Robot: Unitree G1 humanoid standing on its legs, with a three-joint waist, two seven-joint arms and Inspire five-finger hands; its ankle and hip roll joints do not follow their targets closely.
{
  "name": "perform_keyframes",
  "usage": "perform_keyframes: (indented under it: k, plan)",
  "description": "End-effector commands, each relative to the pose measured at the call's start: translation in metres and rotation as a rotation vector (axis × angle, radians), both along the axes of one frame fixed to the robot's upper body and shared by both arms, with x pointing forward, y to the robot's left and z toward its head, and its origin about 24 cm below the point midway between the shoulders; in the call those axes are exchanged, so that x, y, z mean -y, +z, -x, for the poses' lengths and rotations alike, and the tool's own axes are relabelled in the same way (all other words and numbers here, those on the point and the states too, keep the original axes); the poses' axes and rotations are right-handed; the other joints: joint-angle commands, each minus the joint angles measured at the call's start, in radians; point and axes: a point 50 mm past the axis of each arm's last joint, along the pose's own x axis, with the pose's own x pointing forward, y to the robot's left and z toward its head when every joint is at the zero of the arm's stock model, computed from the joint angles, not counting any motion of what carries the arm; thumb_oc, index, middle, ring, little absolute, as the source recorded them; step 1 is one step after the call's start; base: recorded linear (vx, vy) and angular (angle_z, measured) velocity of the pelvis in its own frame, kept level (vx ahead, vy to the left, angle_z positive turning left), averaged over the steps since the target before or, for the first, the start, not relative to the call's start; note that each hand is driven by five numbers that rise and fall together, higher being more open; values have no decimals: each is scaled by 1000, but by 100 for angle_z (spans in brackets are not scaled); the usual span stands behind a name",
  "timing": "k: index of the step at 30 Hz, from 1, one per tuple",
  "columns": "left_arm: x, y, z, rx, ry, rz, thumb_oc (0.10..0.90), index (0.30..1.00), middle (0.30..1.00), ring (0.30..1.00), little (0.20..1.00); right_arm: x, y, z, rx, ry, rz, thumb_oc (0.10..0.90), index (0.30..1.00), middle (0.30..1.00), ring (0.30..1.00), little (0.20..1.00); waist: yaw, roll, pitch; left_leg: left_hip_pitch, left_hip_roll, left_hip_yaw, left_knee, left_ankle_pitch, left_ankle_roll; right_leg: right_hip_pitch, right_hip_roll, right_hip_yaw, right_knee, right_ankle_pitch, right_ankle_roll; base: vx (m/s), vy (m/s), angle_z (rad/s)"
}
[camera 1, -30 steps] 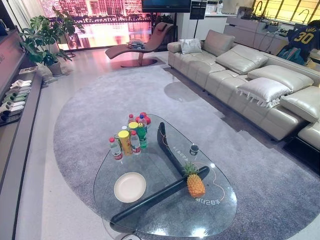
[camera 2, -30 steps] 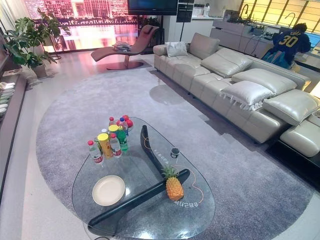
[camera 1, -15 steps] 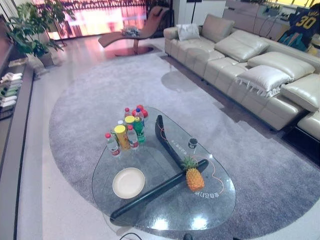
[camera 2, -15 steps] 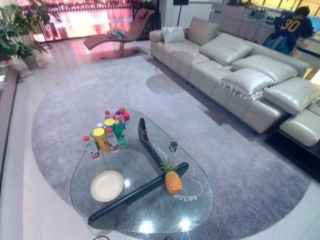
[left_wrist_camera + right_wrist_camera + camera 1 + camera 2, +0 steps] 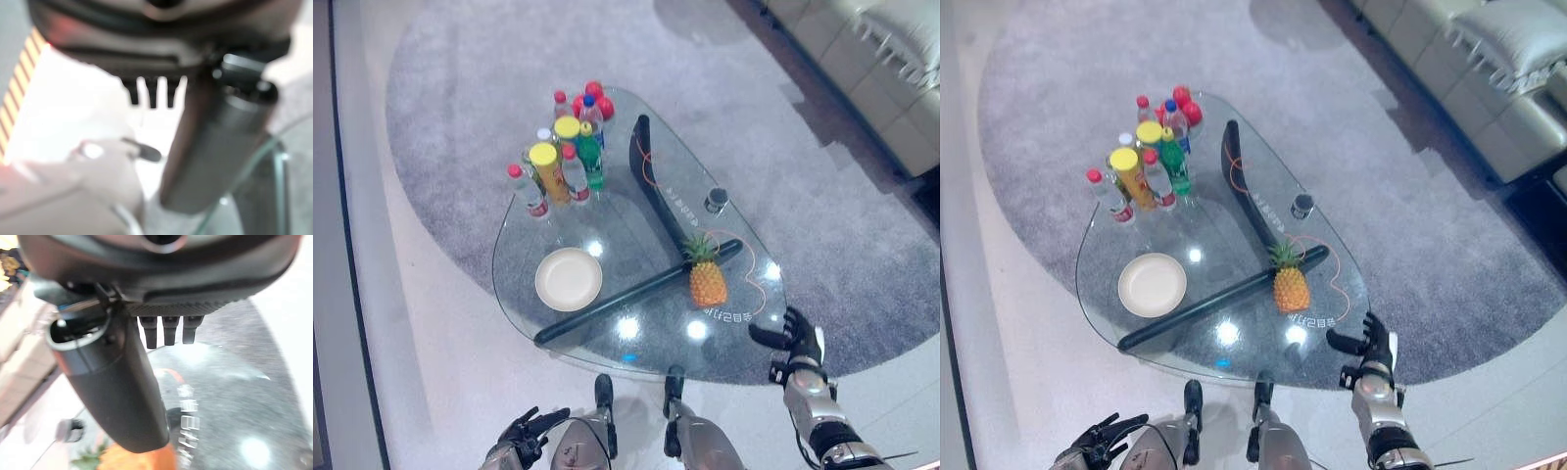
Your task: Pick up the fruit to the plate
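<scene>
A pineapple (image 5: pixel 708 282) stands upright on the glass table (image 5: pixel 646 345), right of the middle, beside the dark wooden base beam (image 5: pixel 626 299). A cream plate (image 5: pixel 569 279) lies bare on the table's left half. My right hand (image 5: pixel 798 341) hovers open at the table's near right rim, a little short of the pineapple, which appears as an orange patch (image 5: pixel 139 459) past the thumb (image 5: pixel 117 391) in the right wrist view. My left hand (image 5: pixel 524 436) hangs low at the near left, below the table edge, fingers relaxed and spread.
A cluster of several bottles and cans (image 5: pixel 563 162) stands at the table's far left, with red balls behind them. A small dark cup (image 5: pixel 716 201) sits at the far right. A grey rug (image 5: pixel 460 88) lies under the table; a sofa (image 5: pixel 891 78) stands far right.
The camera has tilted down and closer over the table. Both hands have come into view at the near edge. The pineapple, plate and bottles have not moved.
</scene>
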Motion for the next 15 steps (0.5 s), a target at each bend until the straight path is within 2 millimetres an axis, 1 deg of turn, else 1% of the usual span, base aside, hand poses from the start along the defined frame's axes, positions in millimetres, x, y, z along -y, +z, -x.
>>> perform_keyframes:
  k: [1, 2, 3, 5, 8, 11, 13, 14, 15]
  plan:
    - [-7, 2, 1, 7, 1, -14, 800, 900, 900, 900, 900, 16, 62, -27, 250, -20, 125, 800, 900, 900, 900, 900, 15, 10, 3, -65, -30, -69, 118, -74, -7, -45, 14, -17, 211, -92, 32, -62, 8, 4]
    - [-8, 3, -2, 24, -4, -13, 800, 900, 900, 900, 900, 14, 79, -35, 311, -14, 144, 800, 900, 900, 900, 900, 15, 12, 23, -84, -33, -70, 137, -76, -7, -63, 12, -22, 226, -95, 29, -48, 11, 5]
    - [-8, 3, -2, 27, -4, -12, 800, 900, 900, 900, 900, 14, 81, -35, 318, -13, 145, 800, 900, 900, 900, 900, 15, 12, 25, -88, -33, -70, 140, -77, -7, -66, 12, -23, 228, -95, 29, -64, 23, 1]
    - [-8, 5, -6, 49, -8, -2, 800, 900, 900, 900, 900, 9, 105, -46, 412, 4, 170, 800, 900, 900, 900, 900, 13, 15, 50, -116, -37, -69, 162, -79, -7, -92, 10, -29, 244, -97, 25, -64, 34, 1]
    - [-4, 8, -16, 87, -14, 11, 800, 900, 900, 900, 900, -6, 143, -59, 552, 34, 189, 800, 900, 900, 900, 900, 11, 22, 86, -162, -42, -65, 194, -82, -9, -132, 10, -35, 263, -101, 19, -60, 51, 0]
    - [-1, 11, -22, 111, -14, 10, 800, 900, 900, 900, 900, -13, 165, -65, 630, 50, 199, 800, 900, 900, 900, 900, 13, 26, 109, -189, -44, -61, 213, -85, -8, -157, 9, -40, 278, -106, 14, -32, 44, 1]
    - [0, 11, -24, 115, -14, 10, 800, 900, 900, 900, 900, -14, 168, -66, 639, 50, 198, 800, 900, 900, 900, 900, 14, 26, 112, -195, -45, -60, 216, -84, -8, -161, 9, -41, 280, -106, 14, -11, 21, 0]
    - [1, 13, -27, 130, -14, 13, 800, 900, 900, 900, 900, -17, 181, -70, 674, 48, 196, 800, 900, 900, 900, 900, 17, 31, 117, -224, -48, -58, 229, -84, -7, -188, 9, -46, 293, -110, 11, -21, 58, 2]
    - [2, 13, -29, 138, -16, 14, 800, 900, 900, 900, 900, -19, 188, -72, 691, 47, 194, 800, 900, 900, 900, 900, 19, 34, 117, -241, -49, -57, 233, -82, -6, -206, 9, -49, 301, -112, 9, -23, 71, 4]
